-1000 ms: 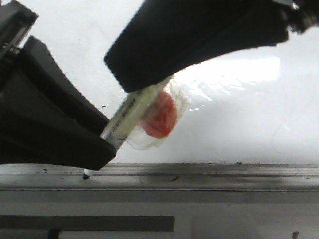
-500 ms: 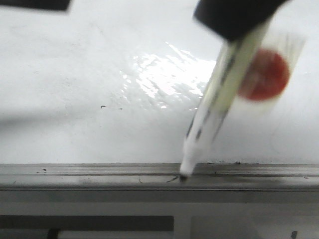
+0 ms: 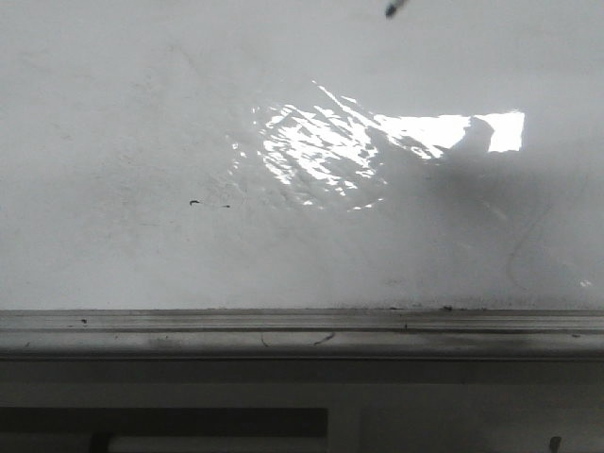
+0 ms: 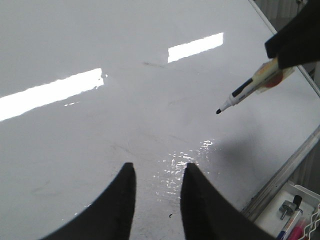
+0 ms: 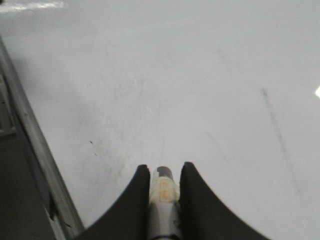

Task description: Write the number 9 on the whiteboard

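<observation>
Two grippers over the whiteboard (image 4: pixel 100 130) — right gripper (image 5: pixel 164 172) clamps a marker (image 4: pixel 250 86), left gripper (image 4: pixel 157 172) empty, fingers parted.

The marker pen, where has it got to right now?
The marker is held in the right gripper, its tip hanging just above the whiteboard. In the front view only the tip peeks in at the top edge, right of centre.

A marker (image 4: pixel 248 86) with a black tip and a pale barrel bearing a red patch hangs tilted above the glossy surface. Well apart from the marker, a white tray (image 4: pixel 292 220) holds pens (image 4: pixel 291 223)
</observation>
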{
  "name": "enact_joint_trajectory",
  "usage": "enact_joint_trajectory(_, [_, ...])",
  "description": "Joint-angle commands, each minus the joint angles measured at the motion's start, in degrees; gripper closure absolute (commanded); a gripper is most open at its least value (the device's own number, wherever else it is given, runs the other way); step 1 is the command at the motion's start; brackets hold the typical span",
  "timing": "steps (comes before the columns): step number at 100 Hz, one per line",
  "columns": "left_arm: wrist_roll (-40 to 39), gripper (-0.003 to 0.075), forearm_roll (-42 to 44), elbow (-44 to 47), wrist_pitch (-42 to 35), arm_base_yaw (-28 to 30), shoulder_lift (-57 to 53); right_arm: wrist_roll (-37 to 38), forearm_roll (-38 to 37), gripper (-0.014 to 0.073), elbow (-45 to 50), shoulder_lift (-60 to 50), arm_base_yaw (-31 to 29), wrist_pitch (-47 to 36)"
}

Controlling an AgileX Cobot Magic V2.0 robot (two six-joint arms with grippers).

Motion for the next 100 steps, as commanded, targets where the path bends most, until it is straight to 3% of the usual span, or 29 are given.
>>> enact_joint_trajectory(1, [-0.84, 0.0663, -2.45, -1.32, -1.74, 0.27, -0.16, 4.92, -7.03, 0.0626, 3.21, -0.89, 0.05, -9.94])
enact_joint_trajectory(9, [-0.84, 0.0743, -2.45, -1.32, -1.09, 0.27, -0.16, 4.90, -7.14, 0.0626, 4.65, -0.89, 0.05, -12.13])
enact_joint_trajectory(55, [-0.84, 0.0741, -2.45, -1.32, 2.34, 0.27, -0.16, 7.18, -7.46, 0.0627, 4.55, 3.20, -7.61, -14.37])
enact_joint_trajectory(72, [-0.84, 0.0741, -2.45, -1.32, 2.45, 0.27, -0.16, 7.18, -4.83, 0.0636, 4.55, 5.56, -7.58, -14.02])
enact_joint_trajectory(100, [-0.84, 0.0741, -2.45, -1.32, 2.45, 0.27, -0.16, 7.18, -3.85, 0.0636, 4.55, 6.11, -3.97, -0.78])
